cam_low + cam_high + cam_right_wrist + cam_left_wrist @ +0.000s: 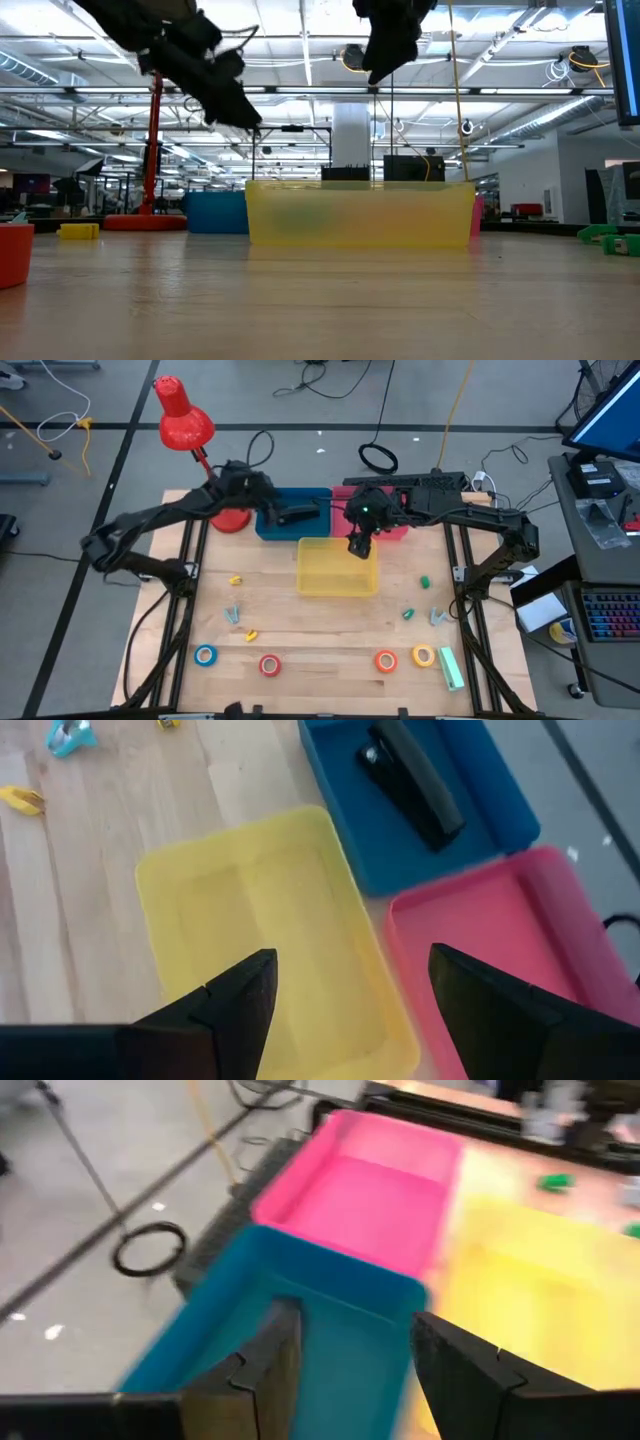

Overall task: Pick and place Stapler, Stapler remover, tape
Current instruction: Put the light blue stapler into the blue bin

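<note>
A black stapler (pixel 297 513) lies on the floor of the blue bin (pixel 320 498); the right wrist view shows it too (pixel 412 782). My left gripper (pixel 350 1340) hangs open above the blue bin's left end (pixel 262 500), with nothing between its fingers. Open and holding nothing, my right gripper (pixel 350 990) hovers over the yellow bin (pixel 337 567). The tape rolls lie flat near the table's near edge: blue (pixel 205 655), red (pixel 269 664), orange (pixel 386 660) and yellow (pixel 423 656). A green stapler (pixel 452 668) lies at the near right. Small staple removers (pixel 233 613) (pixel 438 616) lie scattered on the wood.
The pink bin (pixel 500 940) stands to the right of the blue one, behind the yellow bin. A red desk lamp (pixel 185 422) stands at the table's far left corner, close to my left arm. Small things lie scattered on the wood between the bins and the tape rolls.
</note>
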Robot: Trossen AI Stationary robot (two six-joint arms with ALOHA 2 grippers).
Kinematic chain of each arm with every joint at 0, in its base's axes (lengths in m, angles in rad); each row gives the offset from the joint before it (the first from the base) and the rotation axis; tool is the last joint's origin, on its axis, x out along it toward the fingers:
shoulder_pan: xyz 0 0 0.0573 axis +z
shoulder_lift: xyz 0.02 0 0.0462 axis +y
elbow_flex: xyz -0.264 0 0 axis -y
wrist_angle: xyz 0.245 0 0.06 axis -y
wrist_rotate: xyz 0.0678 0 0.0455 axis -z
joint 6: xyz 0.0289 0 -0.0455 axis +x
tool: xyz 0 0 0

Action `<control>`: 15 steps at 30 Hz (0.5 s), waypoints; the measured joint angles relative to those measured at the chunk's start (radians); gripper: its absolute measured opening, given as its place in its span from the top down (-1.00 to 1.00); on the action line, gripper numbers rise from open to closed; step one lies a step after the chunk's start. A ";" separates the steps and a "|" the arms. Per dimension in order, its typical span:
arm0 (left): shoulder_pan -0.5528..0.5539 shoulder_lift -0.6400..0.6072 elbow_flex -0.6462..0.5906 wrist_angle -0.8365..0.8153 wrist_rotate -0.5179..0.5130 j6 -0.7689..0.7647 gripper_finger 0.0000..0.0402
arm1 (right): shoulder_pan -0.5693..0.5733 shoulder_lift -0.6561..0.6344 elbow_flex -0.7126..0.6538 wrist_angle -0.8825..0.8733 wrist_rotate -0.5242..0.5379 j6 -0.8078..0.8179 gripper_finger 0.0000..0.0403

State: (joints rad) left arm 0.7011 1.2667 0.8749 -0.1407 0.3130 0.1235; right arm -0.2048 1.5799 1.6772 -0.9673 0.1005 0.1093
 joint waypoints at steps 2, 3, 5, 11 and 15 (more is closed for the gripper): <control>-0.042 -0.064 0.000 -0.080 0.000 -0.021 0.07 | 0.015 0.000 0.000 -0.032 0.000 0.027 -0.26; -0.065 -0.093 0.000 -0.113 0.000 -0.028 0.07 | 0.026 0.000 0.000 -0.042 0.000 0.039 -0.26; -0.116 -0.146 0.000 -0.177 0.000 -0.041 0.07 | 0.054 -0.002 0.000 -0.069 0.000 0.070 -0.26; -0.269 -0.251 0.000 -0.318 -0.022 -0.115 0.08 | 0.174 -0.005 -0.001 -0.091 0.002 0.238 -0.26; -0.378 -0.288 0.000 -0.382 -0.076 -0.161 0.12 | 0.268 -0.005 -0.001 -0.161 0.002 0.416 -0.26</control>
State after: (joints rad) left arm 0.3229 0.9787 0.8749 -0.5223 0.2369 -0.0373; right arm 0.0629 1.5745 1.6764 -1.1286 0.1020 0.5254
